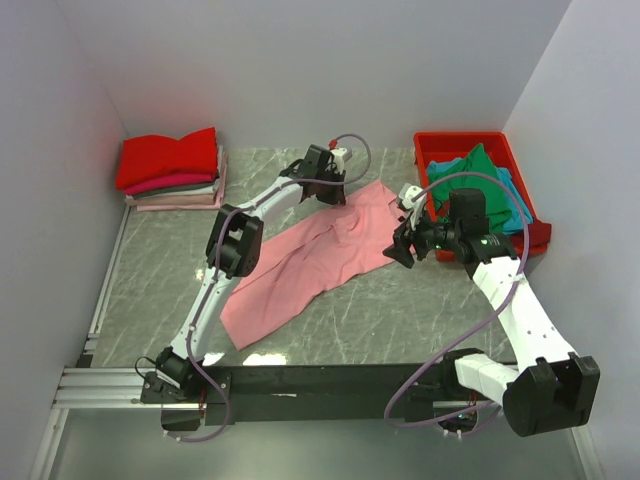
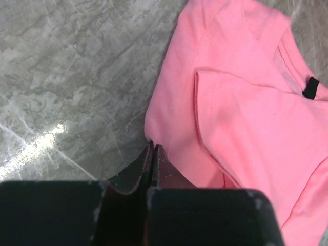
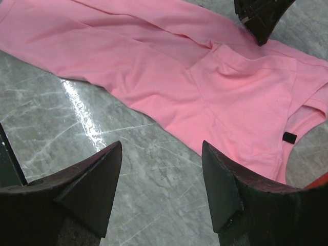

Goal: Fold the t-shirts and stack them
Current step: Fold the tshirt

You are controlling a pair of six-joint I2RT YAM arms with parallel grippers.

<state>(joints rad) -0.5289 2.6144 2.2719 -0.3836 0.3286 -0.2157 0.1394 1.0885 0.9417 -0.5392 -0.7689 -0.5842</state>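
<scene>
A light pink t-shirt [image 1: 320,255] lies spread diagonally on the marble table, collar end toward the far right. It also shows in the left wrist view [image 2: 246,102] and the right wrist view [image 3: 169,66], with its dark neck label [image 2: 310,87] visible. My left gripper [image 1: 340,197] is shut, its tips [image 2: 152,146] at the shirt's far sleeve edge; no cloth shows between the jaws. My right gripper [image 1: 395,250] is open and empty [image 3: 161,154], over bare table just beside the shirt's near collar-side edge. Folded shirts, red on top [image 1: 170,160], are stacked at the far left.
A red plastic bin [image 1: 430,145] at the far right holds a green shirt [image 1: 470,170] and a teal-blue one [image 1: 515,195]. White walls close in the table on three sides. The left gripper's fingers [image 3: 259,20] show at the top of the right wrist view.
</scene>
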